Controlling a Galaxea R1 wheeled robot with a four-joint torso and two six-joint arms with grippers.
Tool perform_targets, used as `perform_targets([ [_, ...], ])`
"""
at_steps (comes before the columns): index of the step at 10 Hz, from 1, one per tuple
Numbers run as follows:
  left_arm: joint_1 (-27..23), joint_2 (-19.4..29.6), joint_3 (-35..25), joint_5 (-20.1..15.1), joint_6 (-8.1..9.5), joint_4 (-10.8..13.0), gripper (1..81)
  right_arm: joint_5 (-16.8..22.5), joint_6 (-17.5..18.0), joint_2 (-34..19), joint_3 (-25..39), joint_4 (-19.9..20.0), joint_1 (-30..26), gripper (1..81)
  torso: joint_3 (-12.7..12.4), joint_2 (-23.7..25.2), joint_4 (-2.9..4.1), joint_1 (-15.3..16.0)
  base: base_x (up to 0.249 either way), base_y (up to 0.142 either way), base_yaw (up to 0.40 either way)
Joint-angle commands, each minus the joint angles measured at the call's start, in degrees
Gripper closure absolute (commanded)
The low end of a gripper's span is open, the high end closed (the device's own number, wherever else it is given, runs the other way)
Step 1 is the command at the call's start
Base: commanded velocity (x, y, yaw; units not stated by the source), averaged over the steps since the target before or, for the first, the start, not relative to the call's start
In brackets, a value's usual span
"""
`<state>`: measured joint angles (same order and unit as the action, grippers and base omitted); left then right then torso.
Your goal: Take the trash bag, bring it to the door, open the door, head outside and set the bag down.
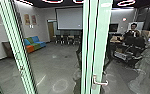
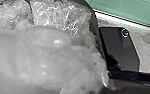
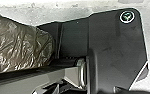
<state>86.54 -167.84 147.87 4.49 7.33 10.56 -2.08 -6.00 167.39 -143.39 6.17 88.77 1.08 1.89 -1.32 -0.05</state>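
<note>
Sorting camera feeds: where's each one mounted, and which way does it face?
Head view: high on robot, facing forward and down past a green door edge towards a person.
Left wrist view: on left arm, facing clear plastic and the robot's dark plate.
Right wrist view: on right arm, facing brownish plastic, that plate and its jointed bar.
Both wrist views share plastic and the plate.

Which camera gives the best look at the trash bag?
The left wrist view: the trash bag takes up much of it, close up, its pale plastic crumpled. The right wrist view shows a wrinkled, brownish part. In the head view, I can't make it out.
</note>
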Motion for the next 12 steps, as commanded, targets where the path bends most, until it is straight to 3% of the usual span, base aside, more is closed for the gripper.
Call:
perform_targets([
  [1,-3.2,0.0,0.1,-2.6,-0.21,0.4,81.1,3.1,-0.2,-0.1,0.2,0.1,-2.5,1.0,0.0,0.0,0.0,0.1,0.0,0.0,0.0],
  [6,-3.2,0.3,0.1,-2.6,0.06,-0.4,81.1,3.1,-0.1,-1.4,1.9,0.6,-2.8,1.0,0.0,0.0,0.0,0.1,0.0,0.0,0.0],
  [12,-3.2,0.3,0.1,-2.6,0.23,-0.3,81.1,2.4,-0.2,-14.7,19.4,0.2,-2.1,1.0,0.0,0.0,0.0,0.1,0.0,0.0,0.0],
])
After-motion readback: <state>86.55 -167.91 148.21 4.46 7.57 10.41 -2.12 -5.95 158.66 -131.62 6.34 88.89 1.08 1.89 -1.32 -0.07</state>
